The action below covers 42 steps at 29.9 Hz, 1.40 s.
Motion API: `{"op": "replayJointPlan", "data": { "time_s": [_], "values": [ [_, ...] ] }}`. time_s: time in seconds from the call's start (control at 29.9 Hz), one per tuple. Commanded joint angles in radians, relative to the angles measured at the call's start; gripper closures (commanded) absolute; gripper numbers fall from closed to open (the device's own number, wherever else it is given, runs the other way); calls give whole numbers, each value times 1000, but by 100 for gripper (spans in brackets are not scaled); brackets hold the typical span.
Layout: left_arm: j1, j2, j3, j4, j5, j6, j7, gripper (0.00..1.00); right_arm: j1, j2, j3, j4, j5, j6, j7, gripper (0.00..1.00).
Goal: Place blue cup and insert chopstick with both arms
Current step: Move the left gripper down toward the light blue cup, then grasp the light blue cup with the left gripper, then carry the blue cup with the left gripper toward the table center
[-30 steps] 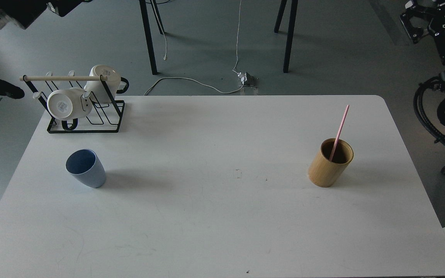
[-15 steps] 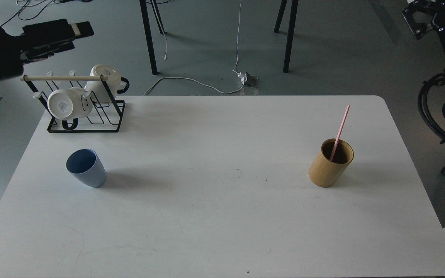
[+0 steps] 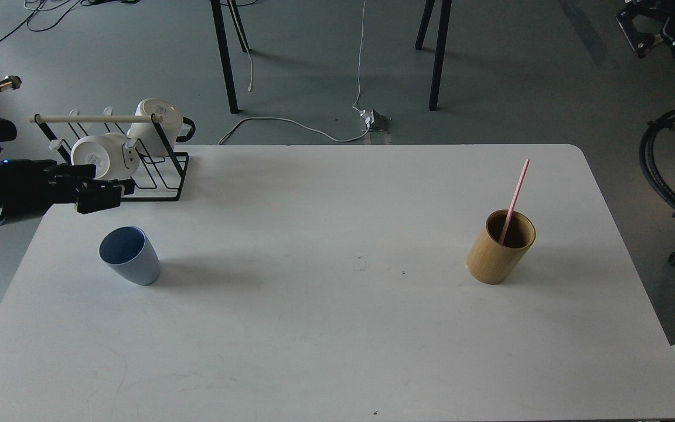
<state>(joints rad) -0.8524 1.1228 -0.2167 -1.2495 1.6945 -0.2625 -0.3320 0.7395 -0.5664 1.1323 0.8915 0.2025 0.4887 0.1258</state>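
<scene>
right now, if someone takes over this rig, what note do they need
Left pincer: in over the table's left edge, beside the mug rack, above the blue cup; holds nothing, fingers too dark to tell open or shut.
Right pincer: out of view; only arm parts show at far right.
Blue cup: upright, front left of the white table, untouched.
Pink chopstick: standing tilted in the bamboo holder, right side.
Done: nothing visibly.
Left: grasp and place the cup, take the chopstick, insert it.

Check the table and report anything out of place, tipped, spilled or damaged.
Nothing stands out. The blue cup stands upright and empty, the pink chopstick leans inside the upright bamboo holder, and two white mugs hang on the rack.
</scene>
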Motion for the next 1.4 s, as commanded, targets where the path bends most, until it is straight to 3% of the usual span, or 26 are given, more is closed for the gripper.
{"op": "replayJointPlan", "data": {
  "time_s": [0.0, 0.17, 0.53, 0.63, 0.8, 1.0, 1.1, 1.37],
  "values": [
    [4, -53, 65, 100, 14, 52, -51, 20, 0, 2, -2, 0, 0, 0, 0, 0],
    [51, -132, 68, 225, 21, 69, -58, 22, 0, 8, -6, 1, -2, 0, 0, 0],
    [121, -172, 69, 289, 79, 95, -74, 28, 1, 8, -2, 1, -2, 0, 0, 0],
    [121, -198, 69, 334, 90, 95, -101, 33, 1, 6, -2, 1, -2, 0, 0, 0],
    [119, -215, 68, 349, 90, 97, -114, 53, 1, 2, 6, -2, -2, 0, 0, 0],
    [118, -227, 68, 352, 85, 83, -113, 88, 1, 2, 6, -2, -2, 0, 0, 0],
    [121, -227, 68, 352, 88, 83, -116, 94, 1, 2, 6, -3, -2, 0, 0, 0],
    [90, -221, 63, 320, 88, 81, -157, 97, 1, 2, 4, -3, -2, 0, 0, 0]
  ]
}}
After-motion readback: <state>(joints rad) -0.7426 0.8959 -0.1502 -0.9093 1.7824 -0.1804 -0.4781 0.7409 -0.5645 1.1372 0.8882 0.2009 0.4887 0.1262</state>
